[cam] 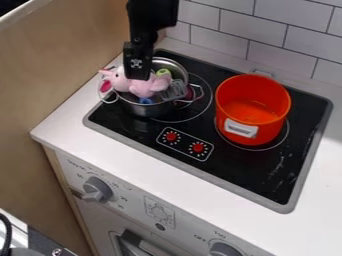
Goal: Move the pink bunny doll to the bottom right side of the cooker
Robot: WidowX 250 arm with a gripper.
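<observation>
The gripper (138, 77) hung against the pink bunny doll (147, 88) over the cooker's (244, 175) left side.
Whether it was spread or pinching the doll, I could not tell; the doll lay across the top of a metal pot (160, 109), with a whisk (175, 91) beside it. An orange-red pot (267, 131) stood on the cooker's right side.

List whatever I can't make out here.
All in the camera view:
- Middle of the pink bunny doll: behind the gripper, as is any grip on it.
- Bottom of the metal pot: under the doll and utensils.
- Lower part of the right oven knob: cut off by the bottom edge.
</observation>
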